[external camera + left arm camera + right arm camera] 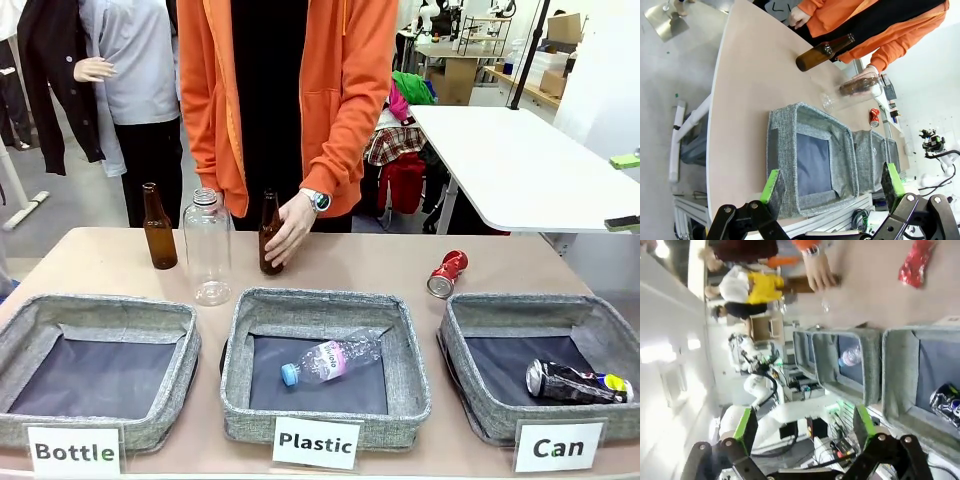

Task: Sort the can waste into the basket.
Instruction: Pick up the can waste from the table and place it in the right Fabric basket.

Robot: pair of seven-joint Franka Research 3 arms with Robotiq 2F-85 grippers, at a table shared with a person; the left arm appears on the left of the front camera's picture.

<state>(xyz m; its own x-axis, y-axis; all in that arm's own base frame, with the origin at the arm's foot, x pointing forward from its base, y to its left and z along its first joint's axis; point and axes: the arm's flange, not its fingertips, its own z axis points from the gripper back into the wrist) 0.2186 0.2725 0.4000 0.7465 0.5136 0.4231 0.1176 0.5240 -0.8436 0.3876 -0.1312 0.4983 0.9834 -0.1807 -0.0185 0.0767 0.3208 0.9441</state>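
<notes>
A crushed red can (447, 273) lies on the bare table behind the grey basket (487, 418) signed "Can". Inside that basket, at its right end, rests a silver-black crushed can (578, 382). In the right wrist view my right gripper (805, 425) stands open and empty, well back from the basket (894, 375), the silver-black can (946, 401) and the red can (915, 262). My left gripper (831, 182) is open and empty short of the "Bottle" basket (777, 150), with the red can (874, 117) far off.
The "Plastic" basket (240, 390) holds a clear bottle (332, 358). The "Bottle" basket (20, 345) has nothing in it. A brown bottle (158, 227) and a clear bottle (207, 247) stand at the back. A person's hand (290, 230) grips a second brown bottle (268, 240).
</notes>
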